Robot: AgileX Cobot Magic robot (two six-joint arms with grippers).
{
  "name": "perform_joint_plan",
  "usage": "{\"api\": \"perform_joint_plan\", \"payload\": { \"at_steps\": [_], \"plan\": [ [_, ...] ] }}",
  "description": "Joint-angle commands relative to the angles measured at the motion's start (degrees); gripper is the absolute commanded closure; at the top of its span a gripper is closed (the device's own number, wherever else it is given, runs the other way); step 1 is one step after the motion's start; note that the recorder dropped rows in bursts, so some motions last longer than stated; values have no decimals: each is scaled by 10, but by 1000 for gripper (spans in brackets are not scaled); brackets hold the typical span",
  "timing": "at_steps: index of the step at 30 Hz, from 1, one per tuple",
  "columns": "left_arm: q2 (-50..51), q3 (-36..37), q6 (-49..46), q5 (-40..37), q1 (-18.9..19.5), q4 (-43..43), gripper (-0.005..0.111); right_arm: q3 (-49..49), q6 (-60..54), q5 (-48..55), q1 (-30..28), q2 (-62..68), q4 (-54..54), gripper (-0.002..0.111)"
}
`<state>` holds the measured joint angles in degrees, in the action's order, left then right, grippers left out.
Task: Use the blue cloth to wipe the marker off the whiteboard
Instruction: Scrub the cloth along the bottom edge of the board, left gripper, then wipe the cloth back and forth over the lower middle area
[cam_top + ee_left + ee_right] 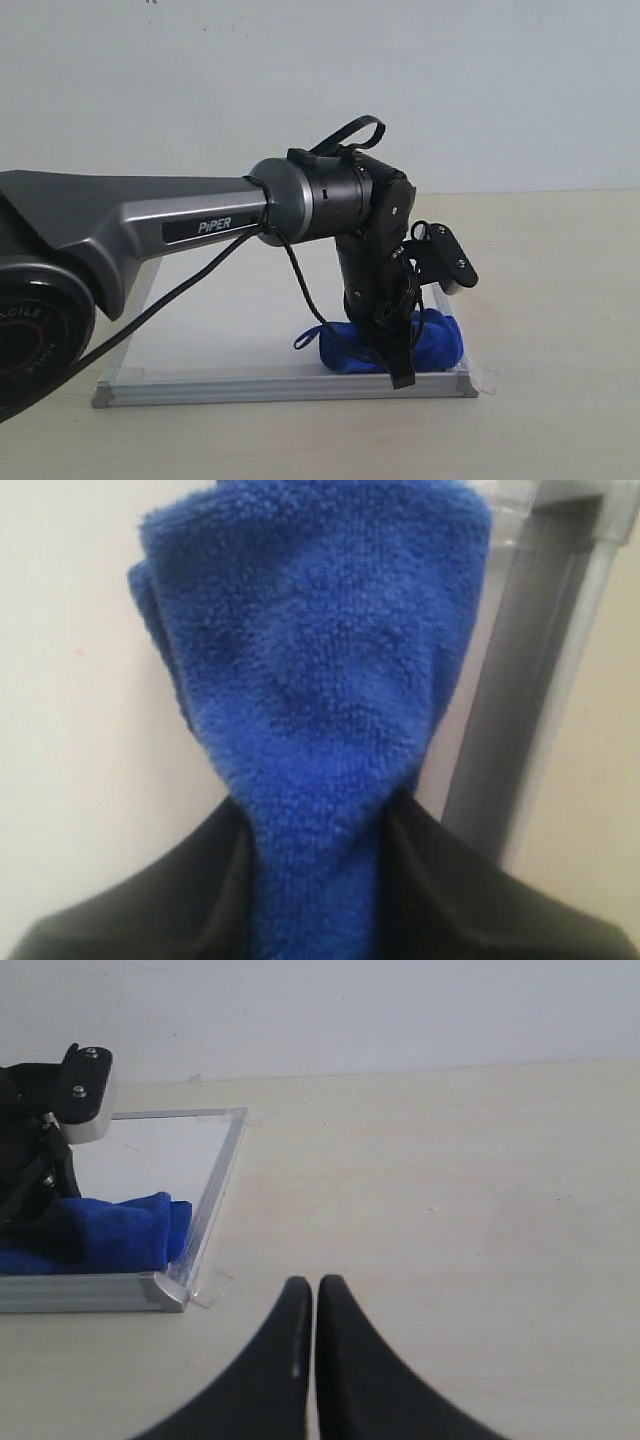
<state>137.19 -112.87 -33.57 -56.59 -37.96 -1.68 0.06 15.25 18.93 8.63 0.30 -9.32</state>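
The blue cloth lies pressed on the whiteboard near its front right corner, and my left gripper is shut on it from above. In the left wrist view the blue cloth fills the space between the black fingers, over the white surface beside the silvery frame. No red marker shows in any view. From the right wrist the whiteboard's frame, the blue cloth and my right gripper are seen; that gripper is shut on nothing, over bare table apart from the board.
The left arm crosses over the board's left half and hides much of its surface. A clear tape tab sticks out at the board's front right corner. Pale table extends to the right of the board, with a white wall behind.
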Motion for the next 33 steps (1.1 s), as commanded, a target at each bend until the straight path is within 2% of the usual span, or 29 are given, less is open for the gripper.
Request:
{"api": "perform_joint_plan", "payload": {
  "at_steps": [1, 10, 15, 17, 33],
  "plan": [
    [3, -17, 2, 30, -6, 37, 103, -1, -2, -5, -1, -3, 0, 107],
    [5, -25, 60, 73, -4, 27, 103, -1, -2, -5, -1, -3, 0, 107],
    [11, -25, 148, 62, -4, -83, 103, -1, -2, -5, -1, -3, 0, 107],
    [11, -25, 157, 52, -4, -92, 103, -1, -2, -5, -1, -3, 0, 107],
    [11, -25, 3, -17, -5, 84, 103, -1, -2, -5, -1, -3, 0, 107]
  ]
}}
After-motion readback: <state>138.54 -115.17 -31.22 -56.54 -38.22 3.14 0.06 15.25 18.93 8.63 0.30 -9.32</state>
